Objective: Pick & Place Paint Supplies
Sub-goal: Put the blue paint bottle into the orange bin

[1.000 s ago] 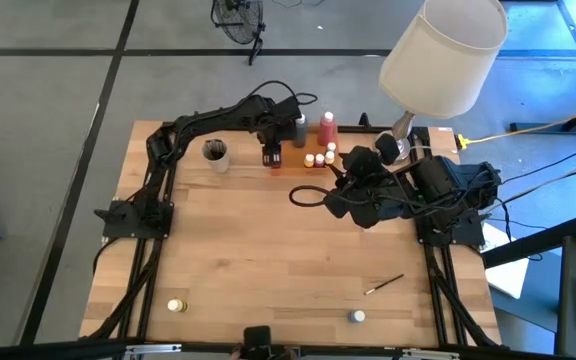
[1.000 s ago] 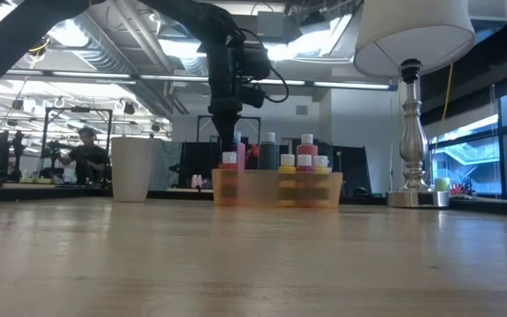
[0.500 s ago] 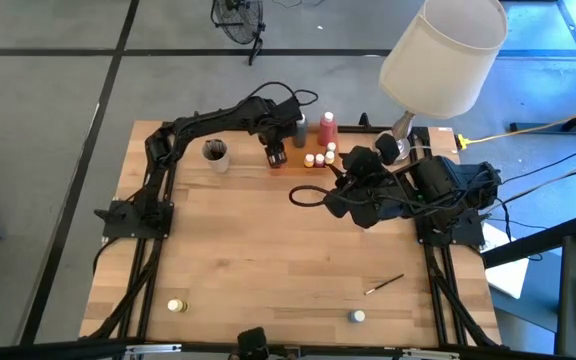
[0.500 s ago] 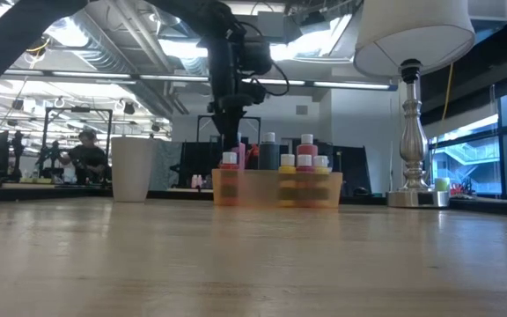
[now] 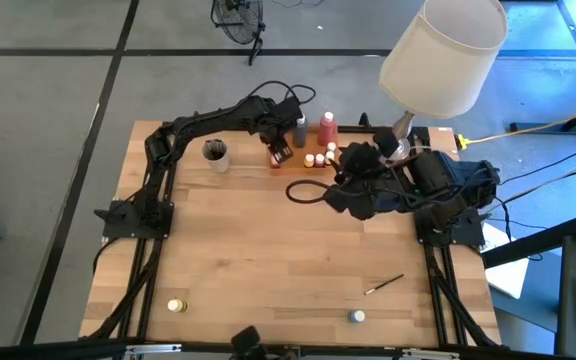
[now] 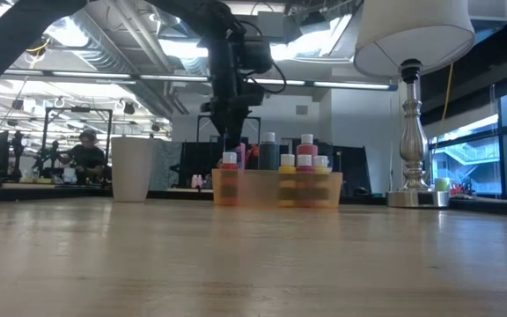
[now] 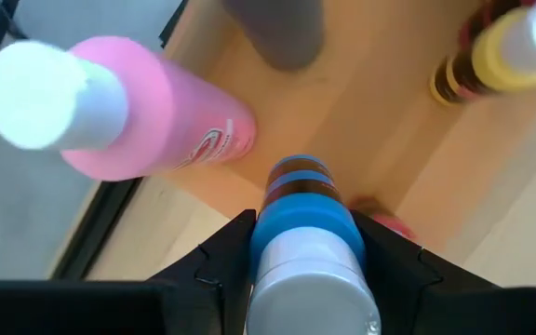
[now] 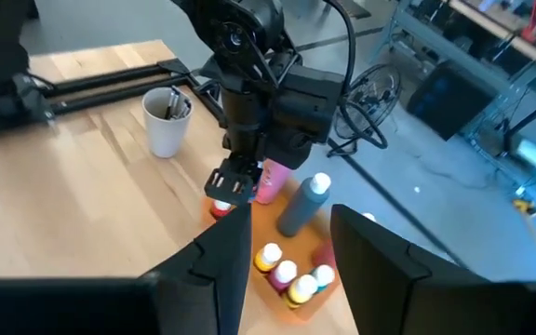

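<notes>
My left gripper hangs over the left end of the orange tray at the table's far edge, shut on a small brown pot with a blue band and pale cap. A pink bottle, a grey bottle and another pink bottle stand upright in the tray, with several small pots. My right gripper hovers open just right of the tray; in its wrist view the gripper looks over the pots. My left gripper pinches the small pot between its two fingers, one on each side of the blue band below the cap. The fingers come from above, pointing down. The pot stands upright over the tray floor; whether its base rests there I cannot tell.
A beige cup with dark brushes stands left of the tray. A lamp rises at the far right corner. Near the front edge lie a yellow-lidded pot, a pale-lidded pot and a thin brush. Bare wood spans the middle.
My left gripper has shifted a little toward the table's right and far edge over the tray's left end, and has tipped slightly. My right gripper has edged toward the tray and the far edge.
</notes>
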